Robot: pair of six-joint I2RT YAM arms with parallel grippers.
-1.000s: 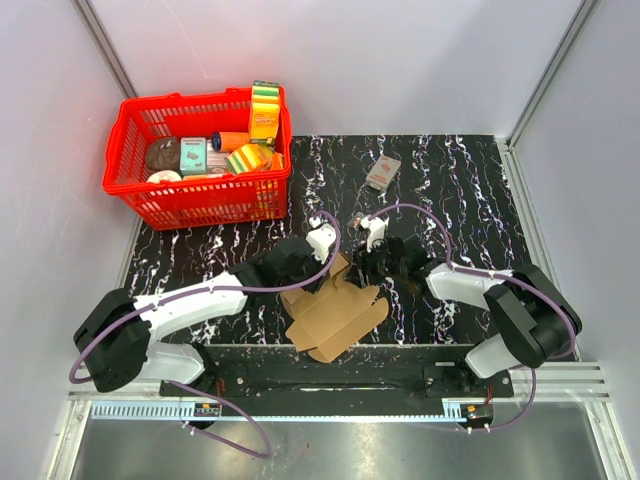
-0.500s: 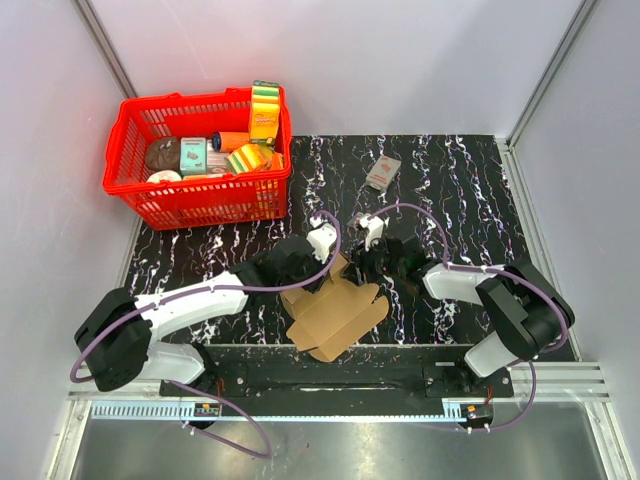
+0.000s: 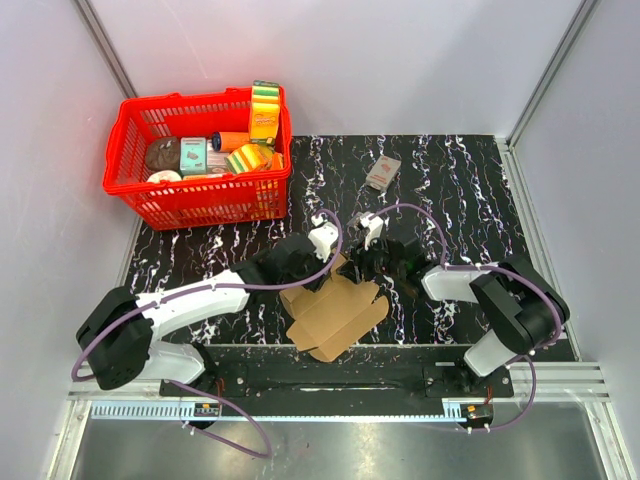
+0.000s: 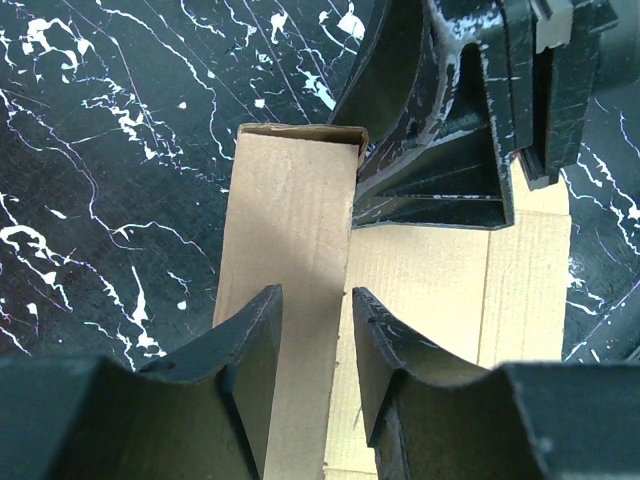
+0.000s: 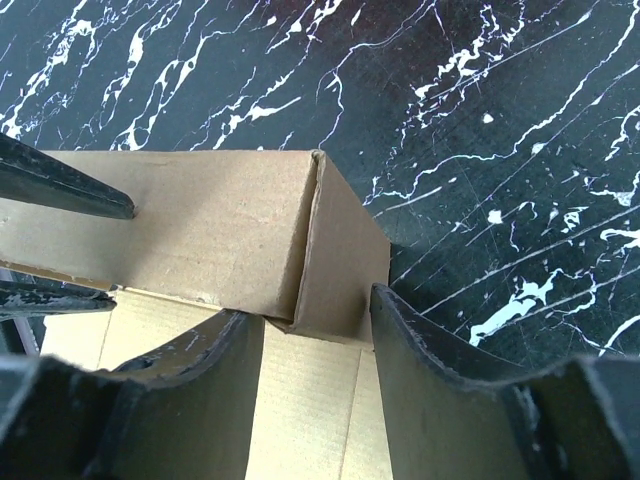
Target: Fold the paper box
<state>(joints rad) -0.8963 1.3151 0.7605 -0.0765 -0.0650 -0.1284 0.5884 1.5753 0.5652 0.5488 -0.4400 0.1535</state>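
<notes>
The paper box [image 3: 335,312] is a brown cardboard sheet, partly folded, lying on the black marbled table between the arms. One long wall [image 4: 290,210] stands raised. My left gripper [image 3: 335,265] straddles that wall's top edge in the left wrist view [image 4: 312,305], jaws narrowly apart, the right finger close against the edge. My right gripper [image 3: 360,265] is open astride the short end flap [image 5: 340,260] at the wall's corner in the right wrist view [image 5: 315,320]. The left fingers [image 5: 60,185] show at that view's left edge.
A red basket [image 3: 200,183] with several packets and sponges stands at the back left. A small grey-and-red packet [image 3: 382,172] lies at the back centre. The table's front edge and the arm bases lie just in front of the box.
The right arm's elbow has drawn in slightly to the left. Both grippers and the box have stayed almost in place.
</notes>
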